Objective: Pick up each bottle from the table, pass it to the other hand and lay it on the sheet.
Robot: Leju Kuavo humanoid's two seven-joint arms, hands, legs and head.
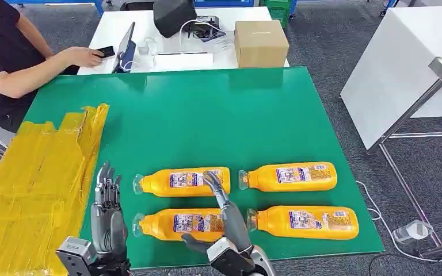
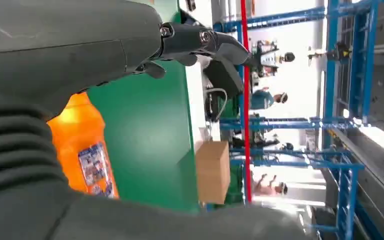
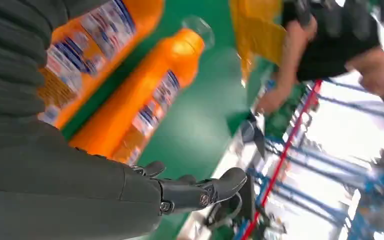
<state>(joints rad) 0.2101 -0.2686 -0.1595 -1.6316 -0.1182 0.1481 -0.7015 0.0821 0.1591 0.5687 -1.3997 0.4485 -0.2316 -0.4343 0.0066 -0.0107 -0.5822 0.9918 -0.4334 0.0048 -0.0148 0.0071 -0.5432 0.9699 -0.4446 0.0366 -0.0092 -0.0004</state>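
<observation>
Four orange bottles with clear caps lie on their sides on the green table (image 1: pixel 218 115): far left (image 1: pixel 181 181), far right (image 1: pixel 290 176), near left (image 1: pixel 164 224) and near right (image 1: pixel 305 222). My right hand (image 1: pixel 225 221) reaches over the near left bottle's base end, fingers stretched toward the far left bottle, thumb low beside it, nothing gripped. In the right wrist view two bottles (image 3: pixel 145 100) lie beside the palm. My left hand (image 1: pixel 106 201) stands open, fingers straight, between the bottle caps and the yellow sheet (image 1: pixel 34 178). The left wrist view shows an orange bottle (image 2: pixel 82 150) under the hand.
The yellow sheet covers the table's left edge. A cardboard box (image 1: pixel 260 43), a black bag (image 1: pixel 172 16) and cables sit on a white table behind. A person (image 1: pixel 11 63) sits at the back left holding a phone. Another white table (image 1: pixel 403 63) stands to the right.
</observation>
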